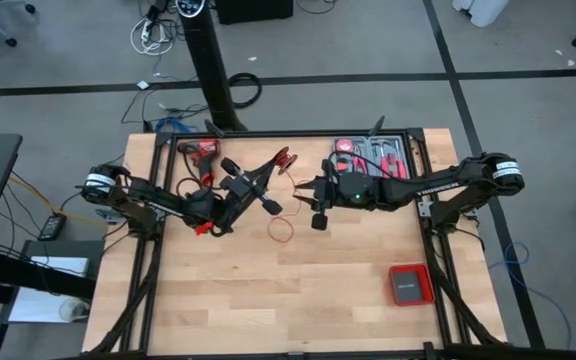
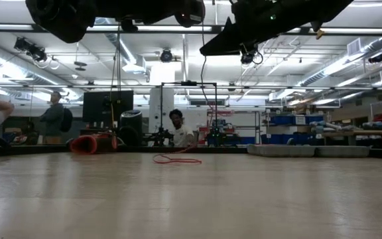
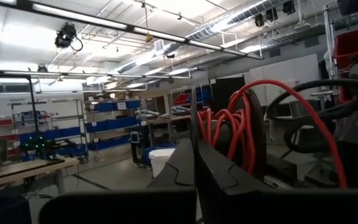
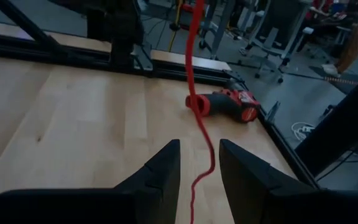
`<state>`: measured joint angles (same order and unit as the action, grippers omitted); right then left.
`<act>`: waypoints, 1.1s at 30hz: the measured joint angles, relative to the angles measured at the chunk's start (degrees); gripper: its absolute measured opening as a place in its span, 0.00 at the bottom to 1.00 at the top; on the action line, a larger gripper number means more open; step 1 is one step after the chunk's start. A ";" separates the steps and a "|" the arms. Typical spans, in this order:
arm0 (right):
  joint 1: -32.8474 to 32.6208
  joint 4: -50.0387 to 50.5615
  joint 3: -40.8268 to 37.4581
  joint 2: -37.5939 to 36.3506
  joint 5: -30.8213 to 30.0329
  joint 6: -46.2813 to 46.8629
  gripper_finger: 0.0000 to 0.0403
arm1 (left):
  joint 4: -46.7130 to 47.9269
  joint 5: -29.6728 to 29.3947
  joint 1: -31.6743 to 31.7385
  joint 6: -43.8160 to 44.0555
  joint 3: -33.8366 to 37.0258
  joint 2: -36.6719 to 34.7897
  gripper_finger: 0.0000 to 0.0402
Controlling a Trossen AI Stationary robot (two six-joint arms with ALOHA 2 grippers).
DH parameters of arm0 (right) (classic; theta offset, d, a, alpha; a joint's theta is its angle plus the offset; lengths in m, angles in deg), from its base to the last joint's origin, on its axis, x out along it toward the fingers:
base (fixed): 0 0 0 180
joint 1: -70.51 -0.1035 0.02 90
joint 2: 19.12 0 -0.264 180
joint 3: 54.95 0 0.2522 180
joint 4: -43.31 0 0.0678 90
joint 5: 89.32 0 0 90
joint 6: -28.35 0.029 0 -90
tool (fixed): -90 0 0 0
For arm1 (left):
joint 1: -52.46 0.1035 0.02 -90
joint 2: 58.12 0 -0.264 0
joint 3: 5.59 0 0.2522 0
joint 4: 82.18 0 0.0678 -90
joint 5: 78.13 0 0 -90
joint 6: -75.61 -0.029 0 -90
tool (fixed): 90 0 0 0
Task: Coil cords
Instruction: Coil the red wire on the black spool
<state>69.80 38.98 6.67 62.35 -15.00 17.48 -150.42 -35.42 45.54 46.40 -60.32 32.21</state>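
left end effector: clenched on red cord bundle, held up | right end effector: released, cord strand seen between fingers | loop left on surface

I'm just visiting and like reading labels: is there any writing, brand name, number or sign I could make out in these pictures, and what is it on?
None can be read.
Right arm: a strip of pale lettering along it, too small to read.
Flat red box: a mark on its grey middle, too blurred to read.
Red-and-black drill: no legible brand or label.
Tool case: no readable text.
Room behind the table: no legible signs.
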 joint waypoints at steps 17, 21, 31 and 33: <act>-1.86 -1.22 0.02 0.00 -6.78 -3.20 0.17 | -0.83 0.90 0.00 1.34 0.00 0.00 0.00; -1.95 -1.79 0.02 0.00 -5.72 -3.25 0.04 | -0.74 1.48 0.00 2.19 0.00 0.00 0.00; -1.95 -2.06 0.02 0.02 -5.28 -3.83 0.01 | -0.13 1.51 0.00 2.37 0.00 0.00 0.00; -1.95 -2.01 0.02 0.02 -5.29 -4.07 0.00 | 0.24 1.50 0.00 2.34 0.00 0.00 0.00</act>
<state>67.86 36.97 6.69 62.38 -20.28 13.42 -150.17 -33.92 45.54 48.73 -60.32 32.21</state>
